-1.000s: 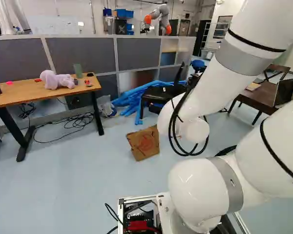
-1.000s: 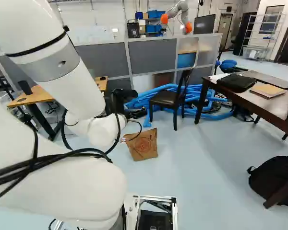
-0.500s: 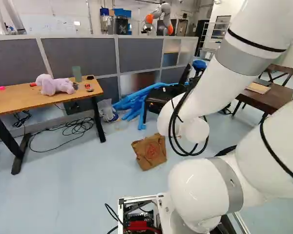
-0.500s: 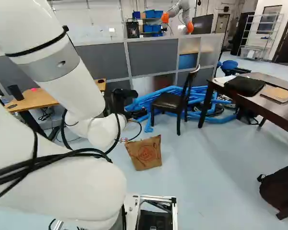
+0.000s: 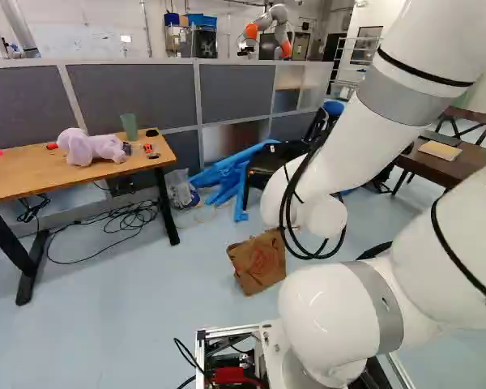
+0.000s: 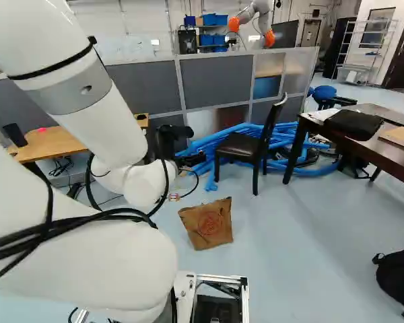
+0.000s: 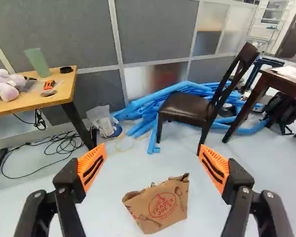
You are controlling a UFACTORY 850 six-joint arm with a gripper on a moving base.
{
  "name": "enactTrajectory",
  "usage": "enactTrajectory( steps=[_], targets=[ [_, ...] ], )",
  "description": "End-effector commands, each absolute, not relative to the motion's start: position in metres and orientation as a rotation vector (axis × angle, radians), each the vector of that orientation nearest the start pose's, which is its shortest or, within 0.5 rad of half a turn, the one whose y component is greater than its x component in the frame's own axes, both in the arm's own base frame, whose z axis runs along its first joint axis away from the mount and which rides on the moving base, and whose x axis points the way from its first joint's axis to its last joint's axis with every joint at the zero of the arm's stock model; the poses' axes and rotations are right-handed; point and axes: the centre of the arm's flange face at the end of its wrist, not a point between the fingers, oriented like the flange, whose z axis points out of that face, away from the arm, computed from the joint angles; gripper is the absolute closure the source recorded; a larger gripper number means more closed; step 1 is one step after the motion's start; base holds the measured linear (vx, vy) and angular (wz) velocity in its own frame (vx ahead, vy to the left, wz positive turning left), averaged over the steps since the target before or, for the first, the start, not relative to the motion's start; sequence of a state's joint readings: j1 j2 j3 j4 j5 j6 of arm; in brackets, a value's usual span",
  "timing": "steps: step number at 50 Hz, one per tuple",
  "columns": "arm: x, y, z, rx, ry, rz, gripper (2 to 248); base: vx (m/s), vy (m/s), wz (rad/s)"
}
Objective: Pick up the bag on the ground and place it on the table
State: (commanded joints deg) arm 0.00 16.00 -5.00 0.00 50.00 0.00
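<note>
Bag (image 7: 160,205) sits on the floor (image 7: 108,197), on the near side of the chair (image 7: 187,108), with the gripper (image 7: 152,147) released, holding nothing, fingers spread. Approach looks to be the step in hand; next calls for closing in and lowering before any grasp.

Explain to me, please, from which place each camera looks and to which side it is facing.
Left base view: on the base, behind and left of the arm, looking ahead and slightly down at the wooden table; arm at right.
Right base view: behind and right of the arm, same direction, toward the chair; arm at left.
Wrist view: on the wrist, looking along the open tool; two fingers show.
Shared: both base views show the bag and blue tubes.
</note>
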Motion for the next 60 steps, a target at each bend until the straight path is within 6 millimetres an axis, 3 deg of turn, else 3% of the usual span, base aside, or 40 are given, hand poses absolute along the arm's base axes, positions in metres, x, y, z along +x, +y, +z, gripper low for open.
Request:
enactTrajectory(
  steps=[38, 60],
  targets=[
    [0.272, 0.000, 0.366, -2.558, 0.000, -1.823, 3, 0.018, 0.009, 0.007],
    [0.294, 0.000, 0.368, -2.572, 0.000, -1.804, 3, 0.000, 0.000, 0.000]
  ],
)
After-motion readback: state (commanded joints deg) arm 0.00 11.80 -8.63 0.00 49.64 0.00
